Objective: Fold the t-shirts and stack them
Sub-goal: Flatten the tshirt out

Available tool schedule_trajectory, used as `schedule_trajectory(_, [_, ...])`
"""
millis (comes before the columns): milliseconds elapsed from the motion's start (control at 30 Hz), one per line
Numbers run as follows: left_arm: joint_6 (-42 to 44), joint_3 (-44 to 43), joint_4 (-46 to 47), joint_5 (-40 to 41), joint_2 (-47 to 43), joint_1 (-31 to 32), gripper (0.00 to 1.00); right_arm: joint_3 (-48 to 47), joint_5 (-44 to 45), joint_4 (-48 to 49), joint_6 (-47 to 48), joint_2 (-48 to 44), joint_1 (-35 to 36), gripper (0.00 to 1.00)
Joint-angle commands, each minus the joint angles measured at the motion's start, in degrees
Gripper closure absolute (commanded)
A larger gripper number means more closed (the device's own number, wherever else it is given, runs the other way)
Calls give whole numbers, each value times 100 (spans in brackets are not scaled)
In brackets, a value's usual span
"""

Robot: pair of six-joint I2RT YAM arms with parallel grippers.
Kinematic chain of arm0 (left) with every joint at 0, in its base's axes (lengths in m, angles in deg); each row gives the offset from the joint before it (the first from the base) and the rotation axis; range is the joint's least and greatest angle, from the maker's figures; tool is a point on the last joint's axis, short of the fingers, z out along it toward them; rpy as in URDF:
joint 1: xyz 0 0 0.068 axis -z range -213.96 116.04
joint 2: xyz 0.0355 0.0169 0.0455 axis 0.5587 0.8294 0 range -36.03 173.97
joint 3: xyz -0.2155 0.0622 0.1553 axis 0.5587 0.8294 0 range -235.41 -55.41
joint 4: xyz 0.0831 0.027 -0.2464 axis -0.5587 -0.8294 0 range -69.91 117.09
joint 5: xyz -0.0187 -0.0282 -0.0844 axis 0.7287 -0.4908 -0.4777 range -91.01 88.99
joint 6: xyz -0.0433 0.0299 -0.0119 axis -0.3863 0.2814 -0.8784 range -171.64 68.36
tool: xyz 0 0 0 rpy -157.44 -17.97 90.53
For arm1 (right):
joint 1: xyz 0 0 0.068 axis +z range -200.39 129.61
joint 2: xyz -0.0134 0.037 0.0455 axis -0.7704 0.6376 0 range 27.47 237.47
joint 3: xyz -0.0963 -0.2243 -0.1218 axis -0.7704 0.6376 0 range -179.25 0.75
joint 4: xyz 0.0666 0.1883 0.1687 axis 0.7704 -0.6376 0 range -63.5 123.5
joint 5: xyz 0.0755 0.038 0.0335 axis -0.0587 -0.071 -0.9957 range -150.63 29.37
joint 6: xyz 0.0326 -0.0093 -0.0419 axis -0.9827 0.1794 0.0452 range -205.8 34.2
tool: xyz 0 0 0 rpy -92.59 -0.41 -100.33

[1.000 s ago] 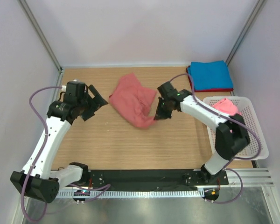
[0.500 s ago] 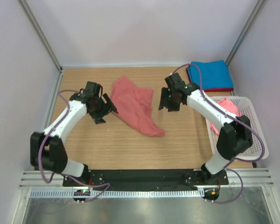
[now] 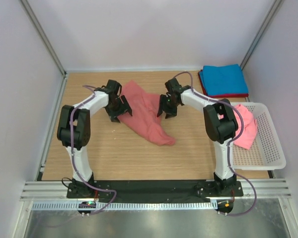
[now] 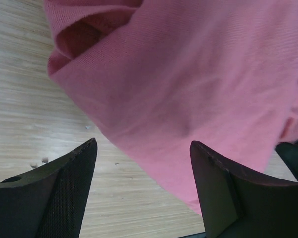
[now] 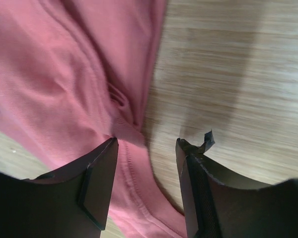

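Note:
A salmon-red t-shirt (image 3: 145, 113) lies crumpled on the wooden table, one corner trailing toward the front. My left gripper (image 3: 120, 110) is open at its left edge. In the left wrist view the left gripper (image 4: 143, 144) has the cloth (image 4: 188, 74) just past its fingertips and bare wood below. My right gripper (image 3: 166, 107) is open at the shirt's right edge. In the right wrist view the right gripper (image 5: 146, 141) straddles a stitched hem of the shirt (image 5: 64, 74) without pinching it. A folded blue t-shirt (image 3: 222, 79) lies on a dark red one (image 3: 228, 95) at the back right. A brighter pink t-shirt (image 3: 243, 126) lies inside the basket, toward its back left.
A white mesh basket (image 3: 268, 148) stands at the right edge of the table. Metal frame posts rise at the back corners, with white walls on both sides. The arm bases sit on the black rail along the near edge.
My right gripper has opened and let go of the salmon-red shirt, which now lies flatter on the table. Both grippers have swung in to the shirt's two sides.

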Motion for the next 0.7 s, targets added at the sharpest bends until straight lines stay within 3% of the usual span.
schedule_trajectory(0, [256,-158,133,-93,136,38,25,-86,-551,639,-236,-50,63,43])
schedule_trajectory(100, [274,-325,248,-242,259,38,40,-270,-754,657,-298,161,107,48])
schedule_trajectory(133, [283,-395,257,-304,364,29,58,-306,-719,639,-307,162,98,61])
schedule_trajectory(200, [256,-720,222,-541,470,38,80,-359,-632,639,-246,118,81,78])
schedule_trajectory(233, [178,-886,161,-637,584,38,99,-411,-596,526,-167,92,72,99])
schedule_trajectory(333, [-111,-1624,-103,-963,577,46,99,-867,-177,-122,-53,-355,-112,99])
schedule_trajectory(500, [-657,-3169,-349,-1227,111,187,100,-2807,1451,-1854,211,-1707,-412,99])
schedule_trajectory(567, [-946,-3243,-332,-1306,-38,205,100,-3815,1260,-2479,247,-1885,-403,99])
schedule_trajectory(667, [-1053,-2823,-323,-1517,-293,205,100,-3894,201,-2482,45,-2237,-202,99])
